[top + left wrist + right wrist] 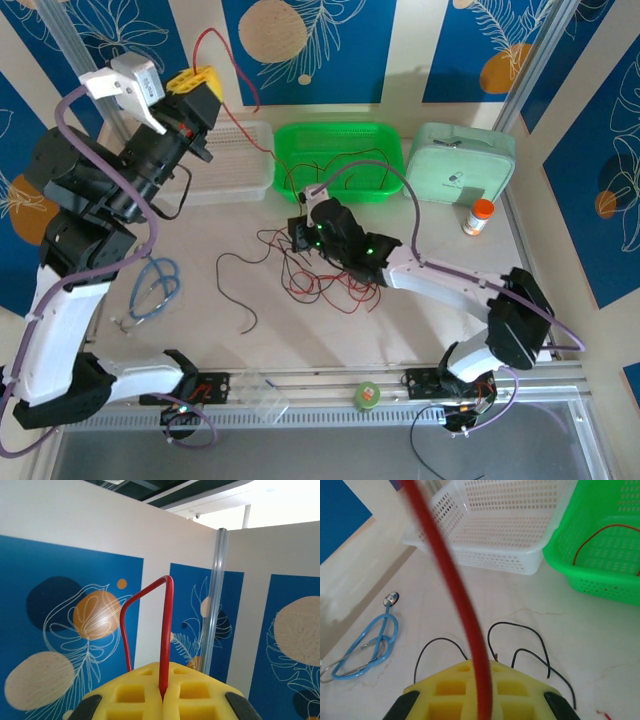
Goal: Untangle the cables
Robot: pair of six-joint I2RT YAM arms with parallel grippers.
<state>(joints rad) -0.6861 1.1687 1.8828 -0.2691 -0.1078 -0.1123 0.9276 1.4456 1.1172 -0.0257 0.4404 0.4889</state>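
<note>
Your left gripper (162, 696) has its yellow padded fingers (132, 694) pressed flat together on a thin red flexible wire (168, 630). The wire rises out of the seam between them and folds back down in a hairpin. Your right gripper (481, 707) is clamped the same way, with a red strand (447, 565) leaving between its pads and running up and away from them. Just ahead of those fingers, 2 or 3 thin black wires (520, 640) arch on the tabletop. Seen from above, the loose tangle of red and black cables (320, 275) lies under the right gripper (303, 232) and to its near side, while the left gripper (195, 85) is raised well away from it.

To do this step well, treat the right hand as the anchor at the pile and draw the strand out slowly with the left. Watch the tangle as you pull. If other loops lift along with it, ease off rather than tighten a knot.

You cannot confirm that both hands hold the same strand, though it looks likely. The right pinch point is cut off at the bottom edge. The crossings inside the tangle are too fine to read. A red wire inside the green perforated plastic basket (590, 580) runs out of frame.
</note>
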